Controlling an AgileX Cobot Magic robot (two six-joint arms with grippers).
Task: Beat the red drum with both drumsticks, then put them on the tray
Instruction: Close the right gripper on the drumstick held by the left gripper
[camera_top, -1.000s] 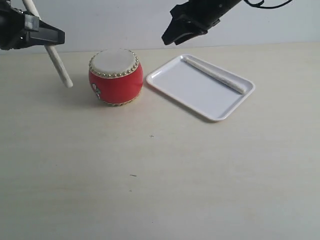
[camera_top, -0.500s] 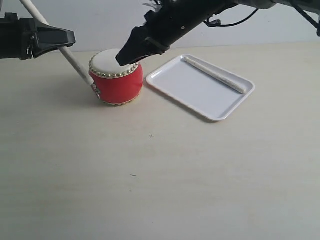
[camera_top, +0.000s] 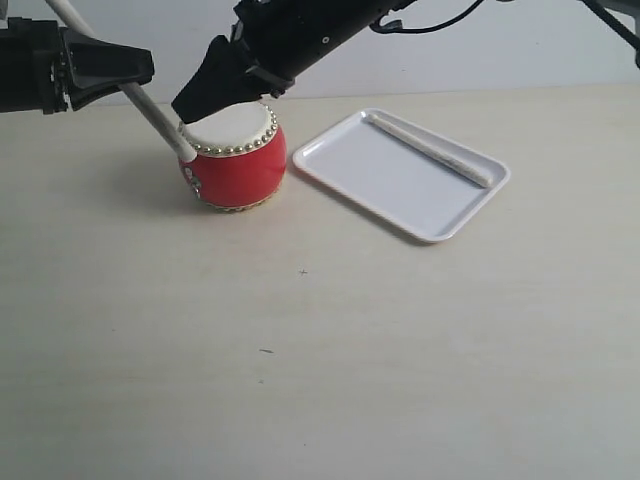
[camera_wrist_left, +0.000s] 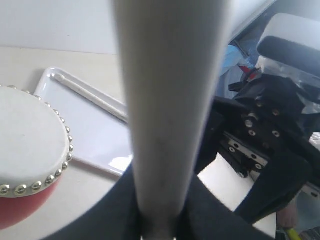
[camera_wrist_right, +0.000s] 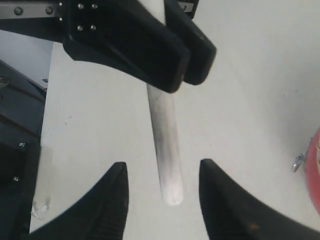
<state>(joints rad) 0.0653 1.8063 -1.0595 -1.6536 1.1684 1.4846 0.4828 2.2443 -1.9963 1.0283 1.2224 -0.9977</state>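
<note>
The red drum (camera_top: 233, 165) stands at the back left, also seen in the left wrist view as the drum (camera_wrist_left: 27, 150). My left gripper (camera_top: 138, 70) is shut on one drumstick (camera_top: 158, 118), whose tip hangs in the air, clear of the drum. My right gripper (camera_top: 192, 104) has reached across over the drum and is open. Its fingers (camera_wrist_right: 116, 200) stand just short of that drumstick's tip (camera_wrist_right: 167, 165) without touching it, below the left gripper (camera_wrist_right: 170, 65). The other drumstick (camera_top: 432, 150) lies along the far edge of the white tray (camera_top: 380, 190).
The right arm's dark links (camera_top: 310, 35) stretch over the drum and the tray's back left corner. Bare light tabletop (camera_top: 320, 350) fills the front. The right gripper shows beside the held drumstick in the left wrist view.
My right arm swung left from above the tray, across the drum, to the stick held by the left gripper. The left gripper brought the stick's tip towards the drum.
</note>
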